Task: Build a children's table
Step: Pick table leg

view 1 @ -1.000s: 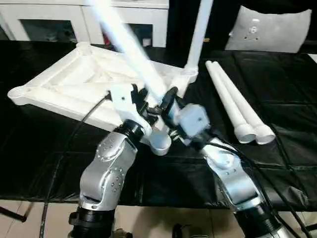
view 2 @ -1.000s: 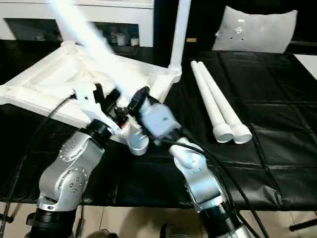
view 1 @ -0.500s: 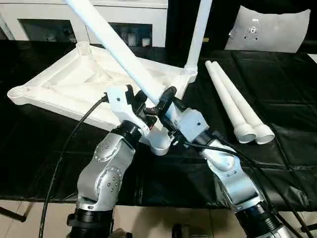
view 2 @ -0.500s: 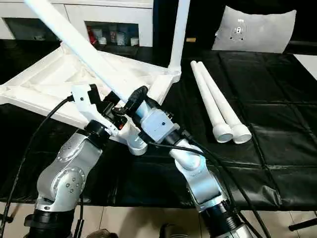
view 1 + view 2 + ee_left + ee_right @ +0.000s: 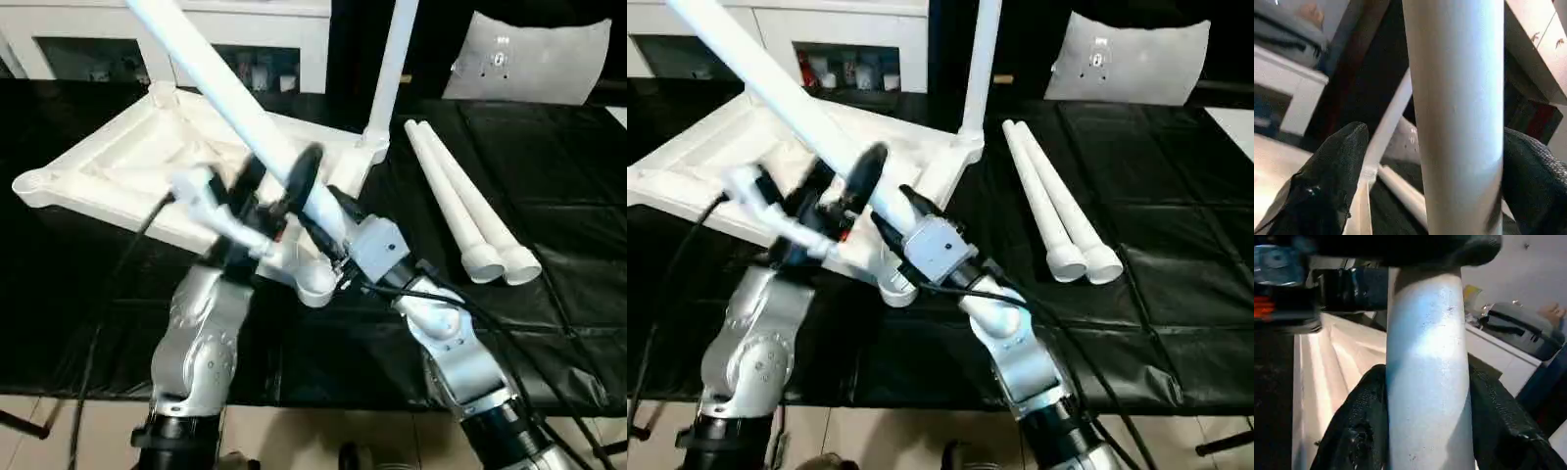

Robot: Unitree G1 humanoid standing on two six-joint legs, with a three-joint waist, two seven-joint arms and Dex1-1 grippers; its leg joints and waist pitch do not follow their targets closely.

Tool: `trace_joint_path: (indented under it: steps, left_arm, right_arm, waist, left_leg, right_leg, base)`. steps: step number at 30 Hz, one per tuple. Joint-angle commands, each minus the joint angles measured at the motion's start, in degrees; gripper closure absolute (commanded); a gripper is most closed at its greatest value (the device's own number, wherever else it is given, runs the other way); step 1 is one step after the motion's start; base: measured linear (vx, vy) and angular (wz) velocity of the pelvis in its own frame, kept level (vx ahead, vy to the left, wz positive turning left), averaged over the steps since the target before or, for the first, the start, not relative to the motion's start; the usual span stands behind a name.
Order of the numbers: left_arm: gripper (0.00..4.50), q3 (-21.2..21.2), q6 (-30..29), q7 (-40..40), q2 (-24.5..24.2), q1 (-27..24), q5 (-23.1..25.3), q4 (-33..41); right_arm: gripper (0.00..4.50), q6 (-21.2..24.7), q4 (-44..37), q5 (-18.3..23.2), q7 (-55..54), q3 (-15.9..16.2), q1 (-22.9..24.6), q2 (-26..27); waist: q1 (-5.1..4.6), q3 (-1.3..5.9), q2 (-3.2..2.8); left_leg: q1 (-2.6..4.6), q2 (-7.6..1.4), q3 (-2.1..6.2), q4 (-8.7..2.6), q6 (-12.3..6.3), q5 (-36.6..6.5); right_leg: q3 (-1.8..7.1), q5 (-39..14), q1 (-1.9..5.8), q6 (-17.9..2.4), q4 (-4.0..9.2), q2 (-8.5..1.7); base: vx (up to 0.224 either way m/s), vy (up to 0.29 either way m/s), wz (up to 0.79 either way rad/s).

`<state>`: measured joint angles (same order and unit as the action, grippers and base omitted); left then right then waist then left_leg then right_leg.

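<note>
**Both hands at the slanted leg**

The right hand [image 5: 1425, 431] grips the slanted leg [image 5: 235, 108] above the upturned table top [image 5: 108, 162] on the worktop [image 5: 568, 176]. The left hand [image 5: 1435, 161] straddles it wide; its wrist view shows a gap beside one finger [image 5: 1327, 181].

Both forearms are rounded silver castings with small dark screw heads, ending in black collars below. Left pincer [image 5: 279, 191] and right pincer [image 5: 328, 230]: black textured fingers (grey-white housings behind). Black cables trail off each wrist.
</note>
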<state>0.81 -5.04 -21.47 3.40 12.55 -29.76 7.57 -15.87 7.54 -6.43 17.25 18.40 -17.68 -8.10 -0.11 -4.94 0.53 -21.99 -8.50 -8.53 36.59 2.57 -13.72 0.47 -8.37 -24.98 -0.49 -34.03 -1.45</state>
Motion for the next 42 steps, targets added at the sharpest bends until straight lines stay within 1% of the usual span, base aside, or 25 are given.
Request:
trace_joint_path:
  steps: [1,3,5,7,8,9,10,12,13,16,17,19,20,21,22,24,26,28,31,34,35,38,40,42]
  left_arm:
    - [0.72,0.8,-2.1,-1.4,4.1,-2.2,-2.1,-0.3]
    - [0.91,1.5,-1.7,-1.9,3.7,-2.2,-2.6,-1.0]
    - [1.13,2.2,0.1,-2.6,3.5,-2.2,-3.0,-2.4]
    - [1.18,2.4,1.1,-3.4,3.7,-2.3,-2.9,-3.2]
    - [1.37,2.5,0.9,-3.5,3.7,-2.3,-2.9,-3.2]
    - [1.37,2.5,0.7,-3.8,3.8,-2.4,-3.2,-3.3]
    - [1.48,2.3,0.6,-3.9,3.9,-2.3,-3.3,-3.4]
    - [1.66,2.0,0.0,-4.3,3.9,-2.3,-3.7,-3.6]
    - [1.66,2.0,0.0,-4.3,3.9,-2.3,-3.7,-3.6]
    - [1.97,2.5,0.2,-5.4,3.0,-2.2,-4.6,-4.2]
    - [2.03,2.7,0.3,-5.9,2.8,-2.2,-5.4,-4.4]
    - [2.24,2.9,0.3,-6.6,2.5,-2.1,-5.5,-4.5]
    - [2.24,2.9,0.1,-6.8,2.6,-2.2,-5.7,-4.5]
    - [2.42,2.9,0.1,-6.8,2.6,-2.2,-5.7,-4.5]
    - [2.49,2.9,-0.1,-7.0,2.6,-2.1,-5.9,-4.6]
    - [2.62,3.3,-0.2,-7.7,2.5,-2.1,-6.1,-5.0]
    - [2.63,3.5,-0.4,-8.0,2.4,-2.1,-6.1,-5.3]
    - [2.65,3.6,-0.7,-8.3,2.3,-2.1,-6.4,-5.6]
    - [2.66,3.6,-1.0,-8.5,2.2,-2.2,-6.9,-5.8]
    - [2.66,3.6,-1.4,-8.5,2.0,-2.1,-7.1,-6.1]
    - [2.66,3.5,-1.5,-8.4,2.1,-2.0,-7.2,-6.1]
    - [2.66,3.4,-1.5,-8.4,2.1,-2.0,-7.4,-6.2]
    - [2.66,2.8,-1.5,-7.3,2.1,-1.5,-7.2,-6.5]
    - [2.66,2.1,-2.0,-6.0,1.7,-0.9,-6.9,-6.6]
  right_arm:
    - [2.66,-1.0,-0.6,1.2,0.1,-1.3,0.2,-0.2]
    - [2.66,-1.1,-0.5,1.2,0.2,-1.3,0.2,-0.2]
    - [2.66,-1.4,-0.5,1.2,0.4,-1.3,0.3,-0.1]
    - [2.66,-1.6,-0.4,1.3,0.7,-1.2,0.5,-0.1]
    - [2.66,-1.7,-0.4,1.3,0.8,-1.1,0.5,-0.1]
    - [2.66,-1.9,-0.3,1.3,0.9,-1.1,0.6,-0.1]
    - [2.66,-2.0,-0.2,1.3,1.0,-1.0,0.5,-0.1]
    - [2.66,-2.3,0.0,1.3,1.3,-0.9,0.4,0.0]
    - [2.66,-2.3,0.0,1.3,1.3,-0.9,0.4,0.0]
    - [2.66,-2.5,0.3,1.2,1.3,-0.9,0.2,0.0]
    - [2.66,-2.7,0.4,1.1,1.4,-0.9,0.2,0.1]
    - [2.66,-2.8,0.4,1.0,1.4,-0.9,0.2,0.1]
    - [2.66,-2.8,0.3,1.0,1.5,-0.9,0.3,0.1]
    - [2.66,-2.8,0.3,1.0,1.5,-0.9,0.3,0.1]
    - [2.66,-2.9,0.3,1.0,1.5,-0.9,0.3,0.1]
    - [2.66,-3.1,0.5,0.8,1.6,-0.8,0.2,0.1]
    - [2.66,-3.3,0.5,0.8,1.6,-0.7,0.1,0.2]
    - [2.66,-3.4,0.6,0.7,1.6,-0.7,0.1,0.2]
    - [2.66,-3.5,0.5,0.6,1.6,-0.6,0.2,0.2]
    - [2.66,-4.0,0.6,0.1,1.8,-0.3,0.2,0.0]
    - [2.66,-4.1,0.7,0.0,1.7,-0.2,0.2,0.0]
    - [2.66,-4.2,0.8,-0.1,1.7,-0.2,0.3,0.0]
    - [2.66,-3.8,0.8,-0.3,1.4,-0.4,0.2,0.1]
    - [2.66,-3.4,0.8,-0.2,1.5,-0.5,0.0,0.1]
  waist:
    - [-0.14,3.86,0.3]
    - [-0.13,3.75,0.33]
    - [-0.16,3.75,0.36]
    - [-0.17,3.73,0.37]
    - [-0.15,3.76,0.34]
    - [-0.18,3.77,0.34]
    - [-0.24,3.83,0.48]
    - [-0.26,3.8,0.39]
    - [-0.26,3.8,0.39]
    - [-0.27,3.84,0.37]
    - [-0.26,3.92,0.19]
    - [-0.26,3.98,0.29]
    - [-0.28,3.95,0.31]
    - [-0.28,3.96,0.33]
    - [-0.22,4.03,0.18]
    - [-0.25,4.06,0.26]
    - [-0.25,4.01,0.16]
    - [-0.28,4.03,0.29]
    - [-0.26,4.0,0.29]
    - [-0.26,3.94,0.15]
    - [-0.3,3.96,0.22]
    - [-0.24,4.02,0.21]
    - [-0.24,4.09,0.05]
    - [-0.25,4.13,0.14]
  left_leg:
    - [0.3,-3.51,0.45,-4.79,-4.67,-5.8]
    - [0.29,-3.45,0.41,-4.81,-4.54,-6.6]
    - [0.32,-3.41,0.39,-4.83,-4.35,-7.0]
    - [0.35,-3.45,0.38,-4.87,-4.37,-7.4]
    - [0.34,-3.45,0.39,-4.87,-4.32,-7.3]
    - [0.34,-3.52,0.41,-4.89,-4.2,-7.2]
    - [0.35,-3.48,0.37,-4.84,-4.2,-7.1]
    - [0.3,-3.46,0.37,-4.83,-4.15,-7.1]
    - [0.33,-3.45,0.37,-4.82,-4.14,-7.1]
    - [0.31,-3.42,0.33,-4.78,-4.15,-7.1]
    - [0.36,-3.45,0.39,-4.79,-4.22,-6.7]
    - [0.34,-3.41,0.33,-4.74,-4.3,-6.4]
    - [0.37,-3.44,0.31,-4.75,-4.44,-6.5]
    - [0.34,-3.45,0.31,-4.73,-4.49,-6.4]
    - [0.37,-3.5,0.34,-4.71,-4.46,-6.2]
    - [0.39,-3.5,0.29,-4.69,-4.5,-6.2]
    - [0.39,-3.48,0.29,-4.69,-4.49,-6.2]
    - [0.37,-3.45,0.25,-4.66,-4.49,-6.3]
    - [0.34,-3.45,0.28,-4.7,-4.33,-6.6]
    - [0.41,-3.47,0.31,-4.75,-4.1,-7.1]
    - [0.4,-3.43,0.27,-4.73,-4.07,-7.2]
    - [0.37,-3.41,0.3,-4.69,-4.02,-6.9]
    - [0.37,-3.42,0.3,-4.67,-4.13,-6.5]
    - [0.36,-3.41,0.27,-4.64,-4.23,-6.4]
  right_leg:
    - [1.84,-9.3,3.78,-12.3,3.01,-4.62]
    - [1.89,-10.2,3.79,-12.4,3.1,-4.69]
    - [1.88,-11.2,3.75,-12.0,3.16,-4.6]
    - [1.92,-12.0,3.69,-11.6,3.3,-4.64]
    - [1.94,-11.9,3.73,-11.6,3.25,-4.66]
    - [1.91,-11.5,3.75,-11.7,3.19,-4.63]
    - [1.9,-11.3,3.79,-11.7,3.17,-4.6]
    - [1.91,-11.5,3.81,-11.7,3.18,-4.64]
    - [1.91,-11.4,3.79,-11.7,3.15,-4.62]
    - [1.92,-11.5,3.8,-11.8,3.17,-4.64]
    - [1.88,-11.0,3.81,-12.0,3.08,-4.61]
    - [1.9,-10.3,3.85,-12.3,3.02,-4.59]
    - [1.87,-10.3,3.83,-12.3,3.06,-4.56]
    - [1.89,-10.2,3.88,-12.3,3.04,-4.62]
    - [1.89,-10.0,3.94,-12.5,2.97,-4.69]
    - [1.86,-10.0,3.92,-12.6,2.99,-4.65]
    - [1.86,-9.8,3.93,-12.6,2.99,-4.6]
    - [1.88,-10.0,3.96,-12.6,3.02,-4.61]
    - [1.87,-10.8,3.99,-12.3,3.04,-4.61]
    - [1.85,-11.3,3.88,-12.1,3.09,-4.55]
    - [1.84,-11.5,3.87,-12.0,3.13,-4.53]
    - [1.86,-11.0,3.94,-12.0,3.07,-4.55]
    - [1.84,-10.2,3.98,-12.3,2.99,-4.54]
    - [1.83,-9.9,4.02,-12.4,2.96,-4.55]
  base:
    - [0.0,0.0,0.0]
    - [0.0,0.0,0.0]
    - [0.0,0.0,0.0]
    - [0.0,0.0,0.0]
    - [0.0,0.0,0.0]
    - [0.0,0.0,0.0]
    - [0.0,0.0,0.0]
    - [0.0,0.0,0.0]
    - [0.0,0.0,0.0]
    - [0.0,0.0,0.0]
    - [0.0,0.0,0.0]
    - [0.0,0.0,0.0]
    - [0.0,0.0,0.0]
    - [0.0,0.0,0.0]
    - [0.0,0.0,0.0]
    - [0.0,0.0,0.0]
    - [0.0,0.0,0.0]
    - [0.0,0.0,0.0]
    - [0.0,0.0,0.0]
    - [0.0,0.0,0.0]
    - [0.0,0.0,0.0]
    - [0.0,0.0,0.0]
    - [0.0,0.0,0.0]
    - [0.0,0.0,0.0]
